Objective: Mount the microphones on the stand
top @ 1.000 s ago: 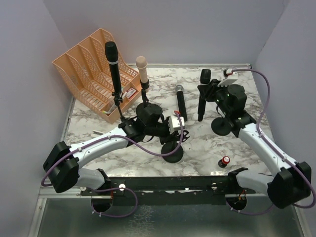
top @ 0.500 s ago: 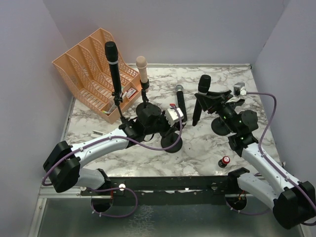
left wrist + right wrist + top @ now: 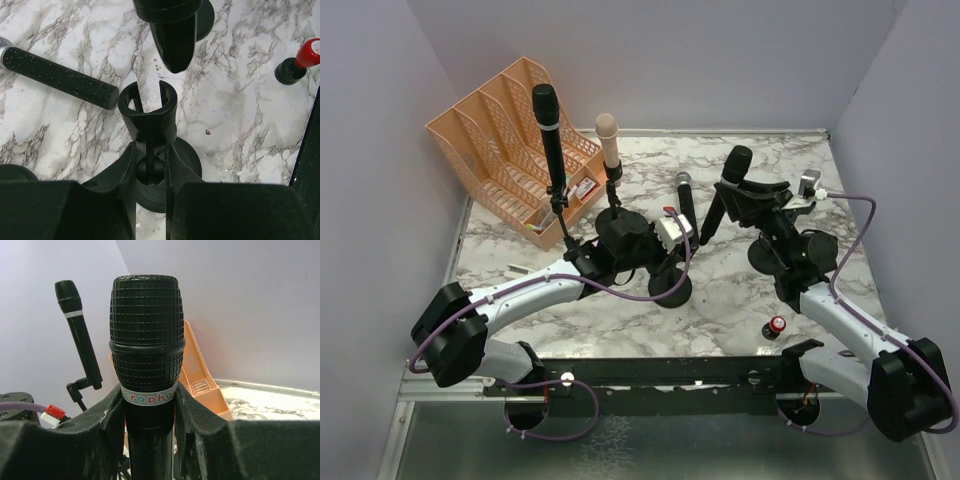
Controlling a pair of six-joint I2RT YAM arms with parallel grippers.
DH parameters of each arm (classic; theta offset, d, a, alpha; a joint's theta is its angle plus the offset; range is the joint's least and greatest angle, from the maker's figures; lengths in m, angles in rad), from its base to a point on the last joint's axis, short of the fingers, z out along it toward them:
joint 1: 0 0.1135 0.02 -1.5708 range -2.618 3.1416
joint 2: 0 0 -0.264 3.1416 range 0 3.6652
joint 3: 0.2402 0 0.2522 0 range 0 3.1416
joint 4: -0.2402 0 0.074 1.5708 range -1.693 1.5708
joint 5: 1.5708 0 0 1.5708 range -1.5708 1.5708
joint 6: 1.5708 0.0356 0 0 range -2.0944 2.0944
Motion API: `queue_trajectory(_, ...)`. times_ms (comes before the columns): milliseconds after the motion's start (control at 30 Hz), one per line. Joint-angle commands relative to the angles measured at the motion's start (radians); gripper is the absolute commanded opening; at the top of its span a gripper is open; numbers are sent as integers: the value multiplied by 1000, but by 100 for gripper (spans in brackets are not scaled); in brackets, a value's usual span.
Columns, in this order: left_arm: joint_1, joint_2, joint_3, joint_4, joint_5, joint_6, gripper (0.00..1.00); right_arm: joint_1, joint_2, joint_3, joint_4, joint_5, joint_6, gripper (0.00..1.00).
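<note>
Only the letters "crophon" can be read, on the white band [image 3: 148, 396] circling the black microphone [image 3: 145, 335].

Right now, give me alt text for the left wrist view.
The left arm's fingers clamp a black stand below its empty clip, with a black microphone poised tail-first beyond it. A silver-headed microphone lies on the marble table, left; a red-topped knob sits right.

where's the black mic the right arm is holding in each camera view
top external: black microphone right of centre, tilted, head up.
left wrist: only its tail end, top centre, beyond the empty stand.
right wrist: centre, upright between the right fingers.
shared landmark: red-topped knob, in top external and left wrist only.
</note>
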Motion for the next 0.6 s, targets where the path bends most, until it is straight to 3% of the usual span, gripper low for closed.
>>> queue_trajectory(0, 1, 5, 7, 53, -18, -28, 0, -5, 53, 22, 142, 10, 36, 7)
queue_trajectory(233, 2, 5, -8, 67, -14, -38, 0, -4, 153, -3, 271, 20, 90, 6)
queue_trajectory(567, 1, 3, -15, 78, -21, -55, 0, 11, 206, -53, 314, 23, 92, 6)
